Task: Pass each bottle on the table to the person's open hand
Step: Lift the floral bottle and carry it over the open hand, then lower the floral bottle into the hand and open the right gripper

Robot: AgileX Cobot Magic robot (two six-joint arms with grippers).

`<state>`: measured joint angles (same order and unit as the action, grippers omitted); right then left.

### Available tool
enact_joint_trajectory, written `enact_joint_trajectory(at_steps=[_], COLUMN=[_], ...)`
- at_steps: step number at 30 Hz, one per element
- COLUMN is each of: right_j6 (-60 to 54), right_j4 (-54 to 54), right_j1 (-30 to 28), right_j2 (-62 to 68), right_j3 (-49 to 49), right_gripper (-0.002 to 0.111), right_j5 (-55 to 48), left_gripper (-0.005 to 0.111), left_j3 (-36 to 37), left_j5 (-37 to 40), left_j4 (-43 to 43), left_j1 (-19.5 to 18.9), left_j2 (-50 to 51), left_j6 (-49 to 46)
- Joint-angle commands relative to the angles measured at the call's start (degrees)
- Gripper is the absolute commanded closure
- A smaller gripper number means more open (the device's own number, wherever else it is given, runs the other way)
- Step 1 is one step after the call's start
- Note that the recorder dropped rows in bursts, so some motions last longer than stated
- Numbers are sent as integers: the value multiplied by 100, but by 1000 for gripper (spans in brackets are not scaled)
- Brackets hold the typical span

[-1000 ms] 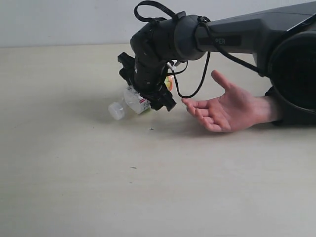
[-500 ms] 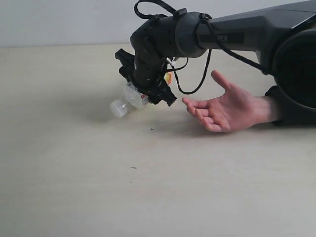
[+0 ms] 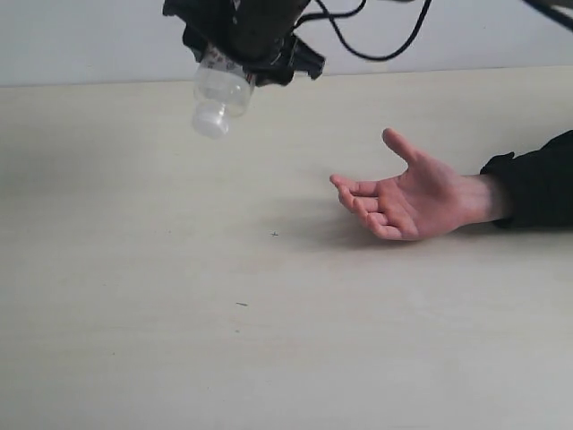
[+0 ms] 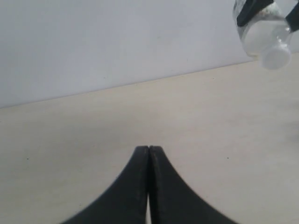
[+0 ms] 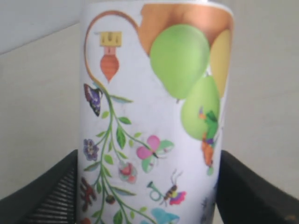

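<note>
Gripping the floral bottle (image 3: 218,91) cap-down, the right gripper (image 3: 251,49) holds it above the table (image 3: 269,340), likely for carrying to the person's open hand (image 3: 412,199). The left gripper (image 4: 148,184) rests closed, unneeded

Right tool (image 3: 243,49) high, left tool (image 4: 148,156) closed

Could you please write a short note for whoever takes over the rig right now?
Left gripper: shut, empty, over the table.
Right gripper: shut on the floral bottle, held in the air, cap tilted down.
Person's open hand: palm up on the table, empty.
Done: bottle gripped and off the table.
To do: carry it to the hand and release. No other bottle in view.
</note>
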<state>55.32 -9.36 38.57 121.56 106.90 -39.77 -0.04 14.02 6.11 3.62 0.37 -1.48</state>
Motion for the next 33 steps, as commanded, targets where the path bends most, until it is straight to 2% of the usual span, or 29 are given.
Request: enact_joint_trajectory(at_steps=[1, 4, 10, 19, 27, 30, 33], right_j6=[-1364, -2022, -3082, -4038, -4482, -4482, -4482], right_j4=[336, 336, 336, 333, 279, 279, 349], right_j1=[-262, -426, -708, -900, -1162, -1334, -1449], right_j2=[-308, -418, -530, -819, -1681, -1981, -2184], right_j3=[537, 739, 739, 475, -861, -1677, -2520], right_gripper=[108, 108, 108, 108, 108, 108, 108], right_j5=[-1177, -2010, -3019, -3019, -3019, -2988, -2133], left_gripper=[106, 106, 106, 106, 106, 106, 106], left_j3=[4, 4, 4, 4, 4, 4, 4], left_j5=[9, 9, 9, 9, 9, 9, 9], left_j4=[-32, -32, -32, -32, -32, -32, -32], left_j1=[37, 37, 37, 37, 37, 37, 37], left_j2=[-37, -37, -37, -37, -37, -37, -37], left_j6=[13, 13, 13, 13, 13, 13, 13])
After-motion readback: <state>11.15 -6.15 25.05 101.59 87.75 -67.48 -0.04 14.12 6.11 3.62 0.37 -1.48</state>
